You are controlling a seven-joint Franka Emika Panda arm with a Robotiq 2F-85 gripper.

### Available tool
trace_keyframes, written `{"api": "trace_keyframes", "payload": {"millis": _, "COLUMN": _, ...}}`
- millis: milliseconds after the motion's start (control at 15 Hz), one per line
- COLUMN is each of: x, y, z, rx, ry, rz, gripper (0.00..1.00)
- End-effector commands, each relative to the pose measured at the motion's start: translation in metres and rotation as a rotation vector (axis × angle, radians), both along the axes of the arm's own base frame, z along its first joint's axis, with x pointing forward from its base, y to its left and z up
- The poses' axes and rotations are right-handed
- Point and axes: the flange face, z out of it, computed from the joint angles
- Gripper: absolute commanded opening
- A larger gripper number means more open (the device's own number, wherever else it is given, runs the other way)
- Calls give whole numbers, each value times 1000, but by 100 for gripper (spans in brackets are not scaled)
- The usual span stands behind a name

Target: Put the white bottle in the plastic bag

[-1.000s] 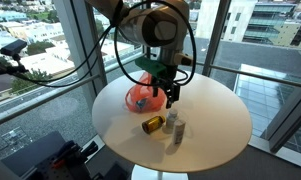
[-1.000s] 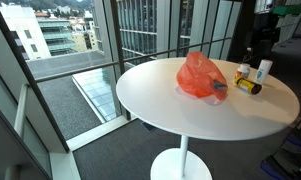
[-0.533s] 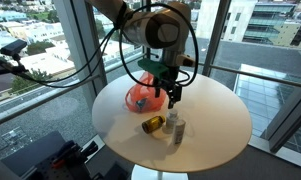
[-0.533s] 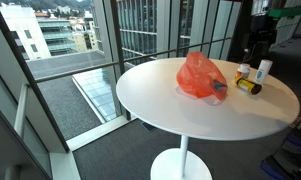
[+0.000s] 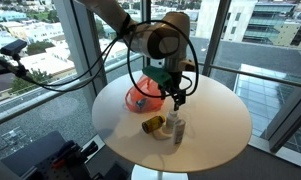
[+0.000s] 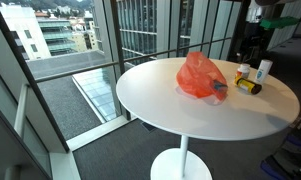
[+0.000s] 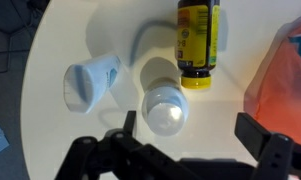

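Note:
The white bottle (image 7: 164, 108) stands upright on the round white table, seen from above in the wrist view; it also shows in both exterior views (image 5: 171, 123) (image 6: 243, 72). My gripper (image 7: 190, 135) is open and empty. It hovers above the bottle, with the bottle just inside one finger. It shows above the bottles in both exterior views (image 5: 176, 99) (image 6: 252, 47). The orange-red plastic bag (image 5: 140, 95) (image 6: 202, 77) lies crumpled beside the bottles, at the wrist view's right edge (image 7: 292, 70).
An amber bottle (image 7: 198, 38) (image 5: 151, 125) (image 6: 248, 87) lies on its side next to the white bottle. A slim pale grey cylinder (image 7: 90, 82) (image 5: 180, 133) (image 6: 264, 69) stands close on the other side. The table (image 5: 212, 112) sits beside large windows and a railing.
My gripper has shifted a little sideways from near the bag to over the white bottle and dropped slightly. The bottles and bag have not moved.

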Motion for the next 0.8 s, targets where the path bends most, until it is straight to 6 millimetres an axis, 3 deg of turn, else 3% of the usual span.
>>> {"api": "trace_keyframes", "payload": {"millis": 0, "x": 3, "y": -4, "z": -12, "rx": -21, "ry": -30, "rz": -14, "gripper": 100}}
{"api": "trace_keyframes", "payload": {"millis": 467, "x": 5, "y": -13, "z": -36, "rx": -39, "ry": -41, "rz": -20, "gripper": 100}}
{"api": "trace_keyframes", "payload": {"millis": 600, "x": 6, "y": -14, "z": -40, "rx": -43, "ry": -37, "rz": -19, "gripper": 73}}
{"api": "trace_keyframes", "payload": {"millis": 733, "x": 5, "y": -15, "z": -44, "rx": -45, "ry": -33, "rz": -20, "gripper": 56}}
